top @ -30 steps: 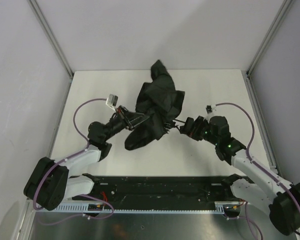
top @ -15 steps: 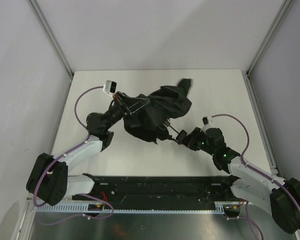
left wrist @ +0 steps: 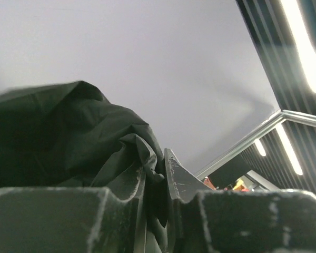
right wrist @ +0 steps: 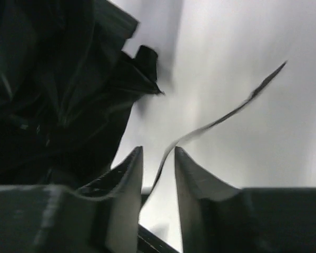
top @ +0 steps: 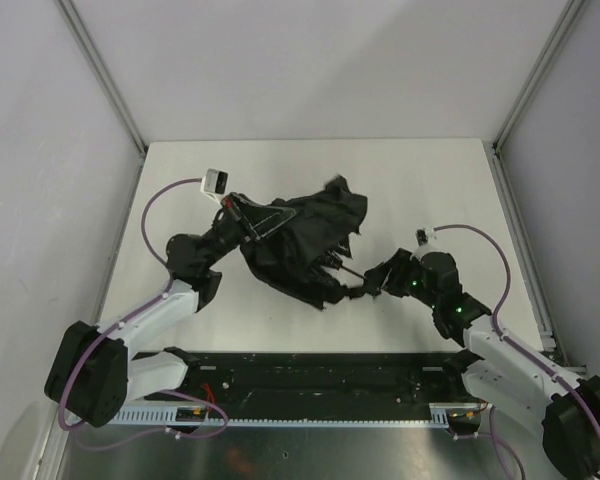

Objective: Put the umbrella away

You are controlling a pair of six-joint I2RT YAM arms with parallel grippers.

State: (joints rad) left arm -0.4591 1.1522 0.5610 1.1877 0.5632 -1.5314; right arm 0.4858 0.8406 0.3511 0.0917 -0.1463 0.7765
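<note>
- Top view: the umbrella [top: 305,245] is a bunched mass, and its thin shaft sticks out of the fabric toward the right gripper.
- Left wrist view: the fabric runs off the left edge. Where it enters the left gripper [left wrist: 157,176], it is concealed between the fingers.
- Right wrist view: the far tip of the wrist cord [right wrist: 221,118] is blurred. Its near end drops out of sight between the fingers of the right gripper [right wrist: 158,158].

The umbrella [top: 305,235] has swung down from pointing at the far wall and now sprawls lower and nearer over the counter [top: 430,180]. The left hand [top: 242,212] has risen, tightening on the fabric. The right hand [top: 365,288] has drawn nearer, and its fingers have parted slightly around the wrist cord [right wrist: 221,118].
</note>
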